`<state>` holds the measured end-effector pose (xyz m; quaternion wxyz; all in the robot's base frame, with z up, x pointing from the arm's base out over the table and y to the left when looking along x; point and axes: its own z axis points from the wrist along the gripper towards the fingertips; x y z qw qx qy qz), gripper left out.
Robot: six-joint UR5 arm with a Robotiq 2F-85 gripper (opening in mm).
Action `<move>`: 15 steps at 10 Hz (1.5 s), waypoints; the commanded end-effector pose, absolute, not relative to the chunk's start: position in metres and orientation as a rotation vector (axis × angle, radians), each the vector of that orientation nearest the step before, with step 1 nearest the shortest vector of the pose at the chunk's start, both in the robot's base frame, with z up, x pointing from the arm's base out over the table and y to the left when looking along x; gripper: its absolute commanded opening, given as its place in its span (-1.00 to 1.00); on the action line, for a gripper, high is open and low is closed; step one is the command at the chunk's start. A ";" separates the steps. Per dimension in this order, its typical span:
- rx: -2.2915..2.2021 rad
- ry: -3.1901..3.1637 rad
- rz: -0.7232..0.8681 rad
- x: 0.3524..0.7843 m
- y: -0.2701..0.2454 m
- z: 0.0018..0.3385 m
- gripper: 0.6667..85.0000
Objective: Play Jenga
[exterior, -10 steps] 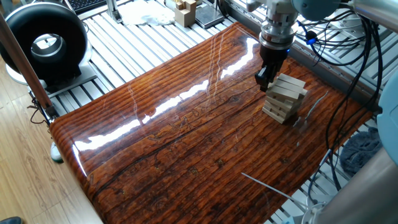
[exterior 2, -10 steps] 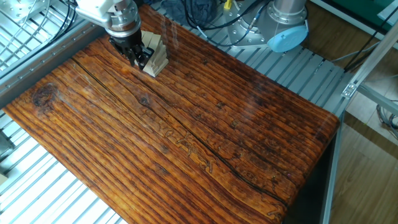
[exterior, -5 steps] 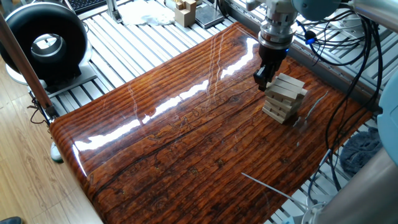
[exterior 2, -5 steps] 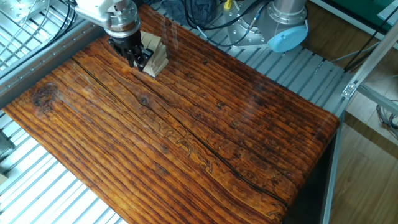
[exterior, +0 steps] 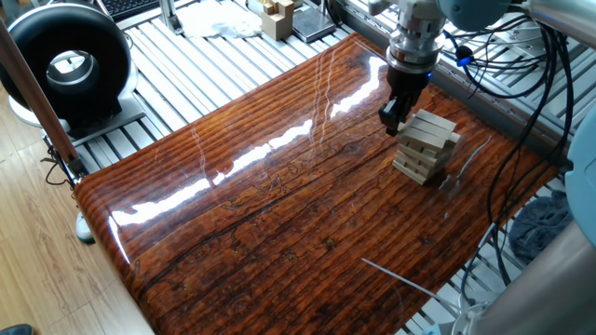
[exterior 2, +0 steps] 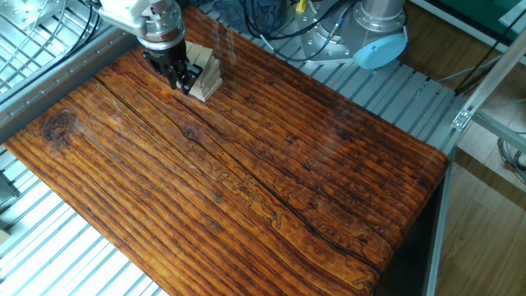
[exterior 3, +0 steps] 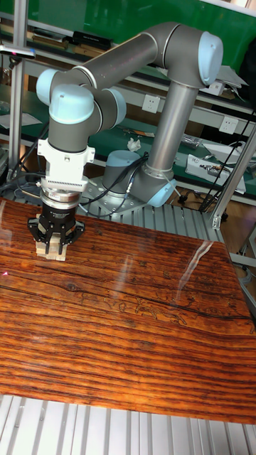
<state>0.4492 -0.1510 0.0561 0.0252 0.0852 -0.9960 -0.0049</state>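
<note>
The hand (exterior: pixel 393 119) sits against the Jenga tower's (exterior: pixel 426 146) upper side, grip unclear; no block looks removed yet.

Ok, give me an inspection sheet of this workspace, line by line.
Surface: glossy reddish-brown wooden tabletop, strong glare streaks, on a metal slatted frame.
Job's things: short crosswise tower of pale wooden bars near the far edge, standing upright; no loose bars seen on the wood.
Clutter: thin pale cable-tie tail sticking out from the robot's arm.
Gripper: black two-finger gripper pointing down at the tower's upper side; jaw state cannot be told.
Cables: black and blue cables hanging behind the table.
Surroundings: black round fan-like device on the slats; tan wooden blocks beyond the table.
</note>
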 end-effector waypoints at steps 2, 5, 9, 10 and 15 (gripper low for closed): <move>0.256 -3.094 -0.028 0.454 -0.149 0.057 -0.51; 0.253 -3.097 -0.025 0.456 -0.148 0.057 -0.53; 0.244 -3.102 -0.024 0.459 -0.147 0.057 -0.57; 0.244 -3.102 -0.024 0.459 -0.147 0.057 -0.57; 0.240 -3.104 -0.024 0.461 -0.146 0.058 -0.57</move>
